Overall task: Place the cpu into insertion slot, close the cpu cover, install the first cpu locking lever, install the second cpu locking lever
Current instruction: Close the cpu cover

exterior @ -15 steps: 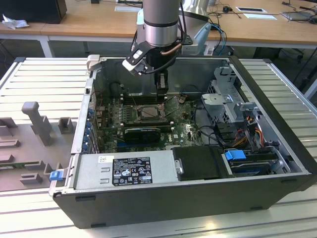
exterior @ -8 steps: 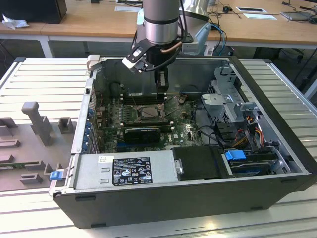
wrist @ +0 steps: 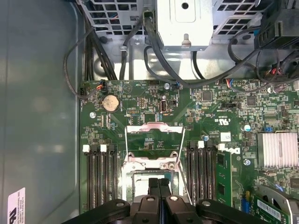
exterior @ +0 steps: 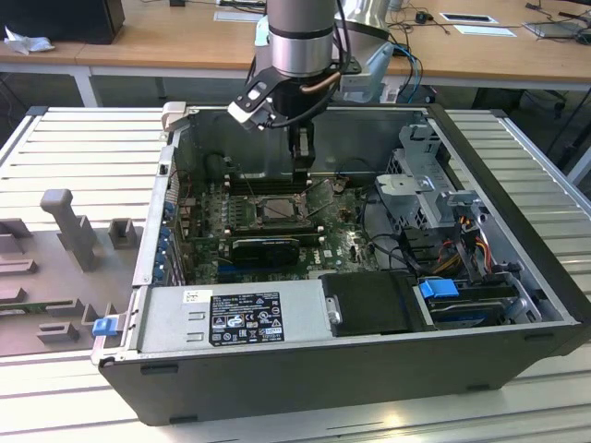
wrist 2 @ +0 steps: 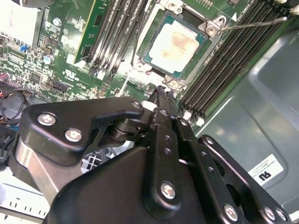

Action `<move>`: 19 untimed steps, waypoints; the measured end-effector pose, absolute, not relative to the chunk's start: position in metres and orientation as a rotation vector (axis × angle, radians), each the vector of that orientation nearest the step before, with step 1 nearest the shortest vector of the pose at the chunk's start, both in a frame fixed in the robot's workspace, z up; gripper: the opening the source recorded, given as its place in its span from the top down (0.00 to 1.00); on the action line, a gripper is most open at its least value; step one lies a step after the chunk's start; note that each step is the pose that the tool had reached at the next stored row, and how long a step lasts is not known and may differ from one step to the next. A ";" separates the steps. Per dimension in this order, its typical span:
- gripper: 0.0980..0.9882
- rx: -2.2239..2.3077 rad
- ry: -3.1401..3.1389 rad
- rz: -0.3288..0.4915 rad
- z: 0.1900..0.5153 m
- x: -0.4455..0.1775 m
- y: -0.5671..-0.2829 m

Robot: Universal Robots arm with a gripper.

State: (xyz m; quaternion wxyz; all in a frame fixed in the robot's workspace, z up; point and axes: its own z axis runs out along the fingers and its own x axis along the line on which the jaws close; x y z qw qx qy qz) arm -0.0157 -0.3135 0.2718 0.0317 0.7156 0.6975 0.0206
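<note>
Gripper [wrist: 159, 183] is held at the socket [wrist 2: 211, 29] edge, jaws closed and empty. Chip [wrist 2: 176, 43] is seated in the socket; cover [wrist: 154, 126] is swung open beyond it. Risk: if the cover is pushed askew, the chip could be shifted and pins bent.

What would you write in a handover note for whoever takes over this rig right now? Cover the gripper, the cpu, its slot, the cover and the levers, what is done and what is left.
gripper: shut, holding nothing, tips close to the edge of the insertion slot.
cpu: lies flat in the slot, pale top up.
cpu cover: open, standing clear of the slot in the first wrist view.
locking lever: a thin rod sticks out free from the slot's corner, not latched.
Done: cpu placed.
Left: close the cover, install both levers.
</note>
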 end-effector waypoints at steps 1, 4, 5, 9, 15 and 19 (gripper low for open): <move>0.99 2.204 2.148 0.064 0.272 -0.016 -0.314; 0.99 2.204 2.148 0.063 0.272 -0.014 -0.314; 0.99 2.204 2.148 0.063 0.273 -0.013 -0.314; 0.99 2.204 2.148 0.063 0.273 -0.012 -0.314; 0.99 2.204 2.148 0.063 0.273 -0.010 -0.314; 0.99 2.204 2.148 0.063 0.273 -0.009 -0.314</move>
